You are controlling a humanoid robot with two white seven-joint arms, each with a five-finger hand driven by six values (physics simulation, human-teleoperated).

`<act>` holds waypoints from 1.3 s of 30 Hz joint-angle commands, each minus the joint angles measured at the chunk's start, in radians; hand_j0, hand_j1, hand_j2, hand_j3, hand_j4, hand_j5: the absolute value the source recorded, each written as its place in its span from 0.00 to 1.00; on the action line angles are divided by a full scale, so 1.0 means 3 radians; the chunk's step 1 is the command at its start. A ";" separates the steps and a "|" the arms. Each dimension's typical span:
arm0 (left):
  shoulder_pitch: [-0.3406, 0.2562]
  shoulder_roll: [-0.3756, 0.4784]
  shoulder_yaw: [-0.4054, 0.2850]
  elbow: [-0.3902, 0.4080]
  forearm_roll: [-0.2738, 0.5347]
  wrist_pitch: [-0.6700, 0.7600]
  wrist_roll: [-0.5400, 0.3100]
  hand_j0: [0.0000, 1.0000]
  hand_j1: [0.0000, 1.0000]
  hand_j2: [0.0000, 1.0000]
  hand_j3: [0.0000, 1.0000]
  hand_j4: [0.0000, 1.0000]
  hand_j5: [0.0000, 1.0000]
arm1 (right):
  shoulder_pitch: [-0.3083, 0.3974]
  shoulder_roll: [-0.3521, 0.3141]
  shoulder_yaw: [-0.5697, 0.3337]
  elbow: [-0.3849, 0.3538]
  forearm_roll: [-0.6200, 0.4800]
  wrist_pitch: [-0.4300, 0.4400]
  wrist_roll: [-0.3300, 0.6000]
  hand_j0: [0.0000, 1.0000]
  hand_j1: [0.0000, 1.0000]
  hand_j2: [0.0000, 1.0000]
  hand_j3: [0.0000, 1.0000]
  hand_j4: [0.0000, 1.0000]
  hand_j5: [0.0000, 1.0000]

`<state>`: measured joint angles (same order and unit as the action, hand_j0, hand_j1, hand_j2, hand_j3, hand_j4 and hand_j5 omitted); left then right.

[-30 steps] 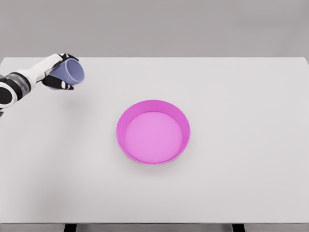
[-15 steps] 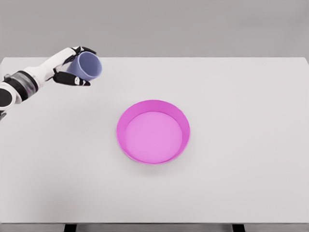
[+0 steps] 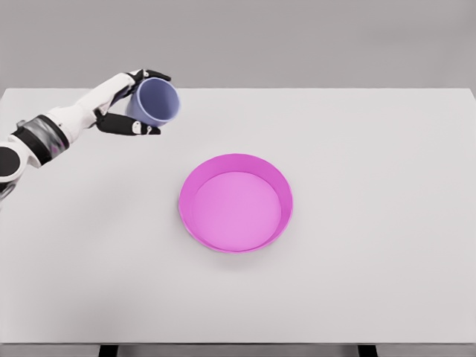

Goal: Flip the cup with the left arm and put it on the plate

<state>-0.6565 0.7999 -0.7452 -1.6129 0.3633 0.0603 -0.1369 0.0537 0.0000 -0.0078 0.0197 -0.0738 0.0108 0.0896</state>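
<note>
Currently the left hand (image 3: 128, 100) is clamping the blue cup (image 3: 155, 103) above the far left part of the white table (image 3: 372, 282), with its white arm reaching in from the picture's left edge. The dark fingertips (image 3: 152, 75) are curling over the top of the cup's wall while the thumb is pressing from underneath, so the cup is sitting pinched across its body, near the closed end.

The cup is lying tilted rather than upright: its open mouth is facing toward the right and toward the camera, angled upward, and its hollow interior is showing. Its long axis is slanting steeply upward, from the palm out toward the table's middle, with the base tucked against the hand.

Judging by its plain, thin wall and smooth finish, the cup is probably light and stiff, and likely somewhat slippery under hard fingertips. A grip around the side wall looks like the sensible hold, since squeezing the rim could let it pop free, and the round wall is giving the fingers a broad surface to wrap. Being light, it may tip easily if set down off level.

The pink plate (image 3: 187, 223) is sitting near the table's centre, well apart from the cup, to the right and nearer the camera. Its raised rim means the cup will need lowering inside it, mouth turned upward first.

The right arm is not showing anywhere.
</note>
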 commanded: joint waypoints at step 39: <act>0.0496 -0.0074 0.0147 -0.0601 0.0722 -0.0569 0.0022 0.78 0.78 0.78 0.78 0.78 0.78 | 0.0000 0.0000 0.0000 0.0001 0.0001 0.0000 -0.0002 1.00 1.00 1.00 1.00 1.00 1.00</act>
<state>-0.5062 0.7824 -0.7019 -1.7903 0.5757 -0.1085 -0.1316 0.0537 0.0000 -0.0078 0.0197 -0.0738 0.0108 0.0897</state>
